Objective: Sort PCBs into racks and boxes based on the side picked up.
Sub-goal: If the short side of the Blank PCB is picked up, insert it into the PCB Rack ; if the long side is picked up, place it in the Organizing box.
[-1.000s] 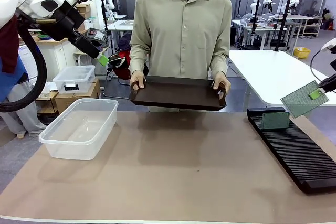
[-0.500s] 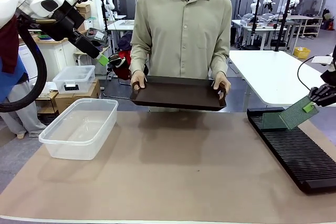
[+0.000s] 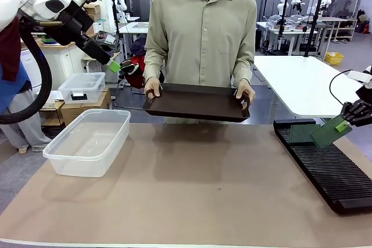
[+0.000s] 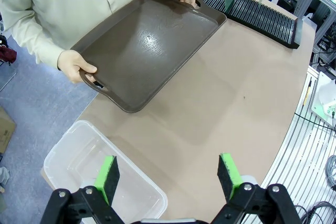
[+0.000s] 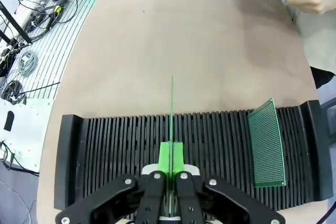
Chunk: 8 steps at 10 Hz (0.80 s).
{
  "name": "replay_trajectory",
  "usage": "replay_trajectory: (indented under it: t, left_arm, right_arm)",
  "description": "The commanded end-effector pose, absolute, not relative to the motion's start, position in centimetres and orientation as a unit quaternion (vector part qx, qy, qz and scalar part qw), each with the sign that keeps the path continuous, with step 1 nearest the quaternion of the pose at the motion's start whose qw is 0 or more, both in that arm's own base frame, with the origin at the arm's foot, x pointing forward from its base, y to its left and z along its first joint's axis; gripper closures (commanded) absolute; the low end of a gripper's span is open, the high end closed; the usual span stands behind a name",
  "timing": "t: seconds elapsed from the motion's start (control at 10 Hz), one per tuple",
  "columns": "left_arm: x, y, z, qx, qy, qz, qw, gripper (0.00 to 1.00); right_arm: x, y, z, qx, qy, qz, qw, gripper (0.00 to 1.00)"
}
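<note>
Right gripper (image 5: 169,169) is clamping a PCB (image 5: 171,109) edge-on, and it's hanging straight over the rack (image 5: 131,145), lining up parallel with the slots right below its fingertips.

Bright, even indoor light; soft shadows, wide-angle wrist distortion.

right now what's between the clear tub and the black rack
In the front view, just bare brown table lies between the clear tub and the black rack.
</note>
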State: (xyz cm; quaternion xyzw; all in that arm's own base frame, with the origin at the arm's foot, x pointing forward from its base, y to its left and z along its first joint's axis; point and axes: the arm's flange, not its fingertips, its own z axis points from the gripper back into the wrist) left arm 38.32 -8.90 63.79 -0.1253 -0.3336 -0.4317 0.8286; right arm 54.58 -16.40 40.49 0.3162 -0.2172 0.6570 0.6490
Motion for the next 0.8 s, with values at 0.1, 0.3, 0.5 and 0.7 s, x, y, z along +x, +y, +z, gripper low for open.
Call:
replay_trajectory:
  t: [0.1, 0.3, 0.5, 0.7]
  left_arm:
    - [38.3, -8.8, 63.6, -0.13, -0.331, -0.432, 0.829, 0.0]
    - [38.3, -8.8, 63.6, -0.13, -0.331, -0.432, 0.829, 0.0]
    - [38.3, -8.8, 63.6, -0.13, -0.331, -0.432, 0.829, 0.0]
    - [38.3, -8.8, 63.6, -0.13, -0.331, -0.432, 0.829, 0.0]
  right_arm:
    - [54.6, -16.4, 40.5, 0.316, -0.217, 0.657, 0.649, 0.98]
    - [54.5, -16.0, 39.6, 0.288, -0.234, 0.698, 0.612, 0.98]
    - [53.8, -16.0, 39.1, 0.279, -0.248, 0.728, 0.575, 0.98]
    - [52.7, -16.1, 38.7, 0.26, -0.265, 0.758, 0.535, 0.98]
